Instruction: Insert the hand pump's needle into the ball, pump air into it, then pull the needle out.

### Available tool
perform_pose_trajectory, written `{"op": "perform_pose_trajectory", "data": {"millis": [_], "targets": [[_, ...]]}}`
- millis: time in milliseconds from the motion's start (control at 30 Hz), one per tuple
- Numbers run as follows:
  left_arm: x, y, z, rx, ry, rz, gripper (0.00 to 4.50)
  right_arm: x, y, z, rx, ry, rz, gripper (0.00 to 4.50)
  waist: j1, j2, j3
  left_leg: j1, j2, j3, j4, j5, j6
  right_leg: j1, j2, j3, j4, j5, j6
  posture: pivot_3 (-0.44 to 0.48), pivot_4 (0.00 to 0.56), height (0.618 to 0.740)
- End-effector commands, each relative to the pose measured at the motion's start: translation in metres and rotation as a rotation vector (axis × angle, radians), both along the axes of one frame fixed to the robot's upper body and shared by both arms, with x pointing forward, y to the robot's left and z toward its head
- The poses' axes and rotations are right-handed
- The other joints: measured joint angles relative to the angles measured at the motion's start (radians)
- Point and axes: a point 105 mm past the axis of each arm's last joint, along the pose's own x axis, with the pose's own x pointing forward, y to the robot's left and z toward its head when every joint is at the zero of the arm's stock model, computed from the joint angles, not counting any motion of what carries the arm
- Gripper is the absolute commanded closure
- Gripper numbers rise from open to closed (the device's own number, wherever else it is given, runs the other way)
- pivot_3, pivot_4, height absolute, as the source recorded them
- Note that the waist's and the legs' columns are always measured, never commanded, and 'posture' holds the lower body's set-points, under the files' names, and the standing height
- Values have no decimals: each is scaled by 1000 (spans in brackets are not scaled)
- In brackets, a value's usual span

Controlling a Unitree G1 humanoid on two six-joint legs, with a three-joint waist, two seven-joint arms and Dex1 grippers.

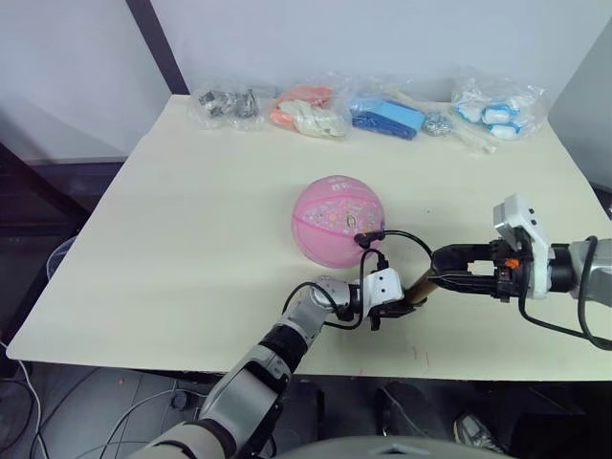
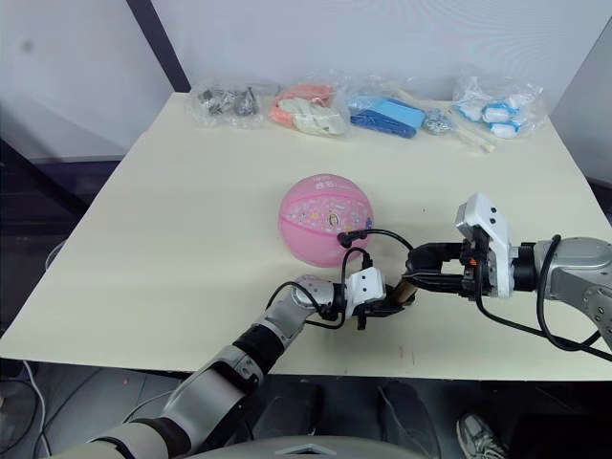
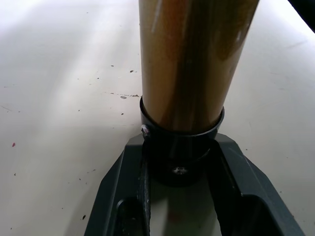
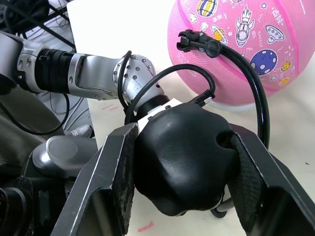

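Near the front edge of the cream table [image 1: 191, 239], the left gripper [image 1: 397, 308] is clamping the black end cap of the hand pump [image 1: 419, 287]; the left wrist view shows its two fingers [image 3: 123, 196] pressing against that cap on either side, with the bronze-gold tube rising from between them. Opposite it, the right gripper [image 1: 445, 270] is pinching the pump's rounded black handle [image 4: 179, 157], one padded finger [image 4: 106, 182] lying on each side of the knob. Between the two grippers the pump is slanting above the tabletop, its handle end higher. From the pump a thin black hose [image 4: 246, 78] is looping up and over to the pink ball [image 1: 337, 220], which is resting on the table just behind the left gripper. At the hose's end, the needle's black fitting [image 4: 194, 42] is sitting against the ball's printed surface; the pin itself cannot be made out. Along the far table edge, clear plastic bags [image 1: 363, 110] of assorted items are lying in a row.
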Motion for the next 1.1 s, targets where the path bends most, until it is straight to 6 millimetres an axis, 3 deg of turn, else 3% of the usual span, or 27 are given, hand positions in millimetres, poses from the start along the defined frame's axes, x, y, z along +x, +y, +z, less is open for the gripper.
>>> {"op": "perform_pose_trajectory", "data": {"millis": [33, 67, 100, 133, 233, 267, 300, 533, 767, 967, 1100], "targets": [[-17, 19, -37, 125, 120, -8, 3403, 7, -10, 6, -32, -17, -56, 2201, 0, 0, 0, 0, 0, 0, 0, 0, 0, 0, 0, 0, 0, 0, 0, 0, 150, 740], [-17, 19, -36, 122, 121, -6, 3403, 7, -10, 7, -30, -17, -56, 2201, 0, 0, 0, 0, 0, 0, 0, 0, 0, 0, 0, 0, 0, 0, 0, 0, 150, 740], [-16, 18, -36, 116, 122, -3, 2405, 8, -10, 7, -24, -18, -58, 2201, 0, 0, 0, 0, 0, 0, 0, 0, 0, 0, 0, 0, 0, 0, 0, 0, 150, 740], [-16, 18, -35, 112, 121, 0, 2315, 8, -10, 7, -22, -18, -60, 2201, -1, 0, 0, 0, 0, 0, 0, 0, 0, 0, 0, 0, 0, 0, 0, 0, 150, 740], [-16, 18, -34, 109, 122, 0, 496, 9, -11, 5, -22, -21, -70, 2201, 0, 0, 0, 0, 0, 0, 0, 0, 0, 0, 0, 0, 0, 0, 0, 0, 150, 740], [-16, 17, -33, 103, 122, 2, 496, 9, -11, 6, -19, -24, -70, 2201, 0, 0, 0, 0, 0, 0, 0, 0, 0, 0, 0, 0, 0, 0, 0, 0, 150, 740], [-15, 17, -33, 99, 122, 3, 30, 9, -11, 6, -17, -25, -68, 2201, 0, 0, 0, 0, 0, 0, 0, 0, 0, 0, 0, 0, 0, 0, 0, 0, 150, 740], [-15, 17, -24, 72, 96, -9, 30, 10, -10, 8, -9, -40, -66, 2201, 0, 0, 0, 0, 0, 0, 1, 0, 0, 0, 0, 0, 1, 0, 0, 0, 150, 740], [-18, 22, 0, -3, 52, -35, 30, 10, -10, 10, -1, -50, -61, 2201, -11, 2, 1, 0, 1, 0, 1, 0, 0, -1, 0, 1, 1, 0, 0, 0, 150, 740], [-27, 36, 25, -76, 1, -50, 30, 6, -12, 16, 19, -99, -38, 2201, -10, 6, 4, -1, 1, 0, 1, 0, 0, -2, -1, 1, 1, 0, 0, 0, 150, 740], [-35, 57, 43, -117, -23, -59, 30, 6, -17, 26, 27, -132, -37, 2201, -9, 9, 8, -2, 1, 1, 1, 0, 0, -2, -1, 1, 1, 0, 0, 0, 150, 740]]}}
